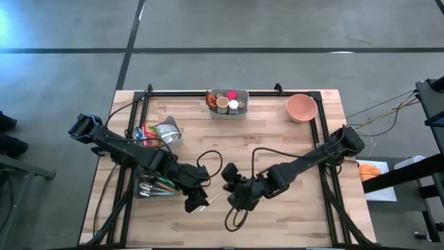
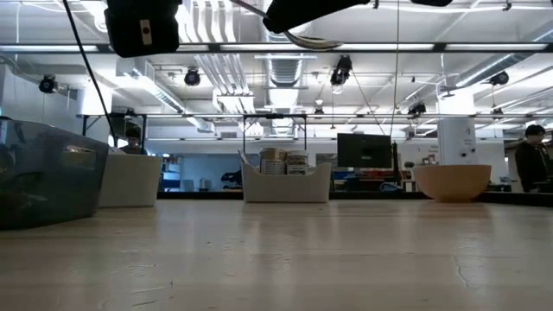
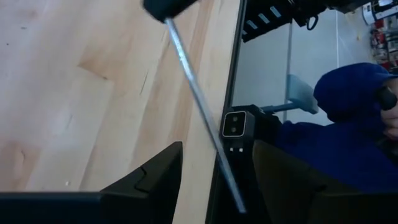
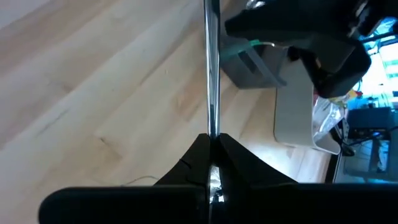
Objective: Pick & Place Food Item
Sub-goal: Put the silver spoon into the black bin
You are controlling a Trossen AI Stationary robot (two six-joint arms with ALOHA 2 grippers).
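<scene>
right gripper [image 4: 211,163] clamped on thin shiny metal rod [image 4: 211,74], possibly utensil | left gripper [image 3: 214,177] parted | wooden table [image 1: 277,139]

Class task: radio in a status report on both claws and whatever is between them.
Right claw shut on thin metal rod. Left claw open, fingers either side of the same rod. Pink bowl at the table's far edge, well clear.

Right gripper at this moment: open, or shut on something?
Shut. In the right wrist view the right gripper has its fingers pressed together on a thin metal rod that sticks out ahead of them over the wooden table.
</scene>
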